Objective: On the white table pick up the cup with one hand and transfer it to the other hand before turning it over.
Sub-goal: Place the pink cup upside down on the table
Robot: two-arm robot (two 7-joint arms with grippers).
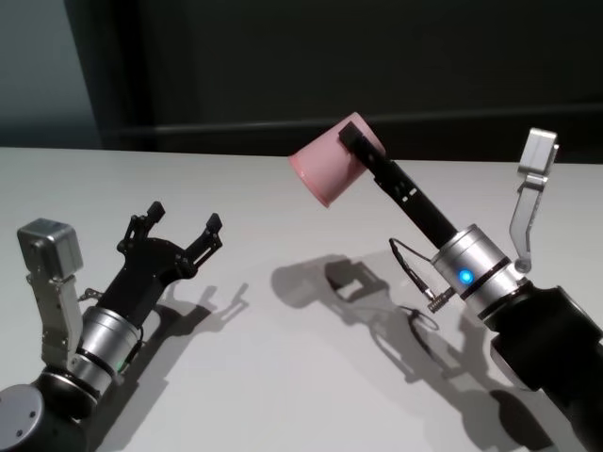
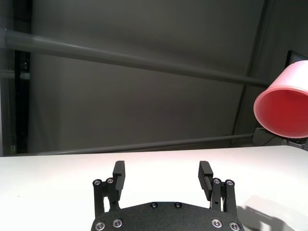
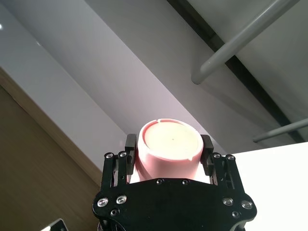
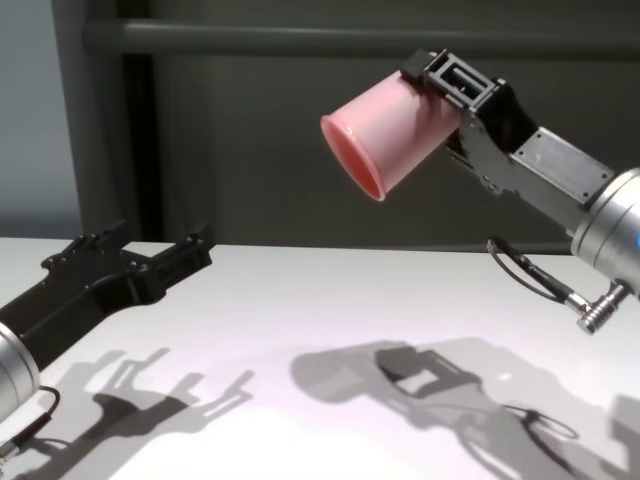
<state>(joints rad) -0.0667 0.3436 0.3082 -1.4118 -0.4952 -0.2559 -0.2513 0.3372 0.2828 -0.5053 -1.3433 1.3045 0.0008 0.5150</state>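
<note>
2 black multi-finger grippers show above the broad matte white table [image 1: 283, 377]. The right gripper [image 1: 363, 143], on the silver arm with the blue light, is clenched around the narrow base end of the plain pink plastic tumbler [image 1: 328, 168], holding it up in the air well clear of the tabletop. In the right wrist view its fingers [image 3: 130, 144] press on opposite sides of the cup, whose flat base faces the camera. The cup lies tilted, its wide rim pointing away from this gripper, down and toward the left gripper [image 1: 184, 221]. That gripper, on the green-lit arm, sits low over the table with its jaws spread and nothing between them, well apart from the cup.
</note>
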